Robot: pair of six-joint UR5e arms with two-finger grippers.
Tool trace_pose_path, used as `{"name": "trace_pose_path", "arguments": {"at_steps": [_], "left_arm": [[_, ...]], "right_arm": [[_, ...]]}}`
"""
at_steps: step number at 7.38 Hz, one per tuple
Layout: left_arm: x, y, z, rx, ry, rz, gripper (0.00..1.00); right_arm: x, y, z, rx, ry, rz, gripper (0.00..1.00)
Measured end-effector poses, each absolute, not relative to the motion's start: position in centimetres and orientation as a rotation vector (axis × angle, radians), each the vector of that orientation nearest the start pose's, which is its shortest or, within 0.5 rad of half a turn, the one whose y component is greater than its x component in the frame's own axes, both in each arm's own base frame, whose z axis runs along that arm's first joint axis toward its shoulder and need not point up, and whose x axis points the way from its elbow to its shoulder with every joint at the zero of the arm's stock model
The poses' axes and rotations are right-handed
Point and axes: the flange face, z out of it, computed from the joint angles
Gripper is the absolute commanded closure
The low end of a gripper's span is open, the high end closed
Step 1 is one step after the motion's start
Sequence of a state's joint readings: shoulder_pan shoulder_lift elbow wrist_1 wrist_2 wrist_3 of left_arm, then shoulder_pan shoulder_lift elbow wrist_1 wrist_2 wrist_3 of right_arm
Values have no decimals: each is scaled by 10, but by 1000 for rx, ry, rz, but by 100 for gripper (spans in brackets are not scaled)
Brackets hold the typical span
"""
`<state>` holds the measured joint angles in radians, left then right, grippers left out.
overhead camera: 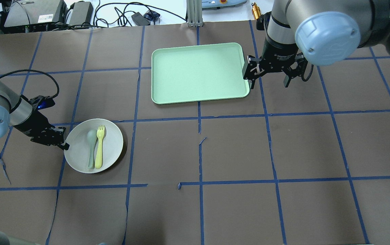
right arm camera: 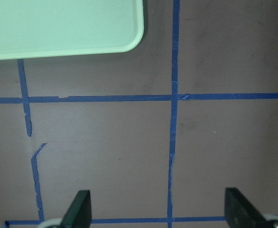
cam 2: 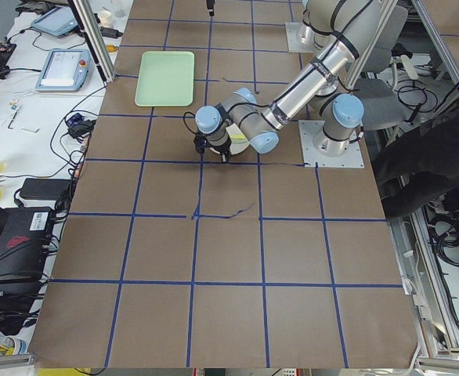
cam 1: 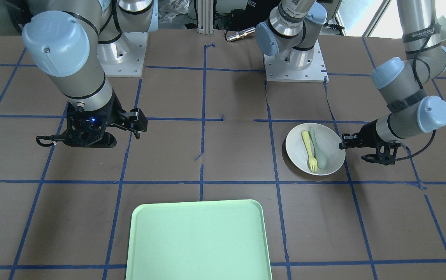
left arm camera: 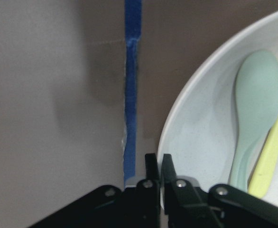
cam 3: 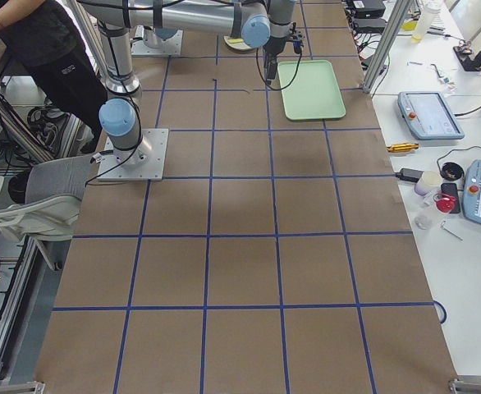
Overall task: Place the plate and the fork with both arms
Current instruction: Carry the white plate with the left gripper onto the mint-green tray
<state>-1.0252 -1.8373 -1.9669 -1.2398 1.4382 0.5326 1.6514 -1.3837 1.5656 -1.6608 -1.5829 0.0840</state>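
Observation:
The white plate (overhead camera: 79, 160) is lifted just off the table at my left, with the pale-yellow fork (overhead camera: 99, 149) and a grey-green spoon (overhead camera: 91, 149) lying side by side in it. My left gripper (overhead camera: 64, 144) is low at the plate's left rim. In the left wrist view its fingers (left arm camera: 151, 167) are pinched together on the plate's rim (left arm camera: 177, 128), with the fork (left arm camera: 272, 161) at the right edge. My right gripper (overhead camera: 269, 80) is open and empty, above the table beside the right edge of the mint-green tray (overhead camera: 198, 73).
The tray also shows in the front view (cam 1: 197, 241) and in the right wrist view (right arm camera: 58, 28), and nothing lies in it. Blue tape lines cross the brown table cover. Cables and equipment lie beyond the far edge.

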Motion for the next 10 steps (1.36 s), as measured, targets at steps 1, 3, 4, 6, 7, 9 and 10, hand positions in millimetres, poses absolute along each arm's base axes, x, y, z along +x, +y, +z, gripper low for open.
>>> {"name": "trace_pose_path", "arguments": {"at_steps": [1, 3, 4, 6, 7, 9, 10], "left_arm": [[124, -501, 224, -109, 3465, 370, 100], [121, -526, 256, -264, 3528, 382, 100], [105, -545, 267, -340, 3538, 364, 100], [34, -602, 295, -394, 3518, 275, 100], [-3, -630, 300, -360, 3511, 230, 100], [-81, -677, 279, -244, 3504, 125, 100], [-118, -696, 265, -185, 3502, 94, 100]], "right_arm": [[175, -543, 401, 3, 3171, 141, 0], [174, -543, 402, 2, 3180, 136, 0], [173, -544, 403, 2, 3182, 133, 0], [169, -545, 404, -3, 3207, 129, 0], [165, -545, 405, -16, 3226, 128, 0], [163, -545, 407, -28, 3240, 124, 0], [163, -544, 407, -28, 3241, 124, 0]]}}
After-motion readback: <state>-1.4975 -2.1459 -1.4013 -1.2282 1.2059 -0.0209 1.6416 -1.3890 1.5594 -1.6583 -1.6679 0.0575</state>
